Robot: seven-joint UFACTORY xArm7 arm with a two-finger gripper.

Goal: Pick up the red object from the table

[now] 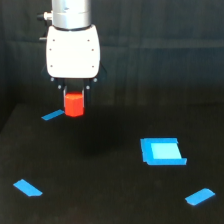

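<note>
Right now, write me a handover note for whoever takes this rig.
Gripper: shut on the small red-orange faceted block, which sits between the dark fingers under the white wrist housing.
Block: looks lifted clear of the flat black matte table, though the height is hard to judge from this one view.
Done: grasp made, and apparently the lift.
Left: confirm that the block is off the table and hold it steady.

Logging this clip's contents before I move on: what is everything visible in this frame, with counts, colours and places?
Small red-orange faceted block: one, red-orange, between the gripper's fingers, seemingly above the table.
Flat blue rectangular patch: one, bright blue, on the table, exterior view's right.
Blue tape strips: three, blue; near left, near right, far left by the block.
Black matte table: one, black, lower frame.
Gripper: one, white body, dark fingers, upper left, closed on the block.
</note>
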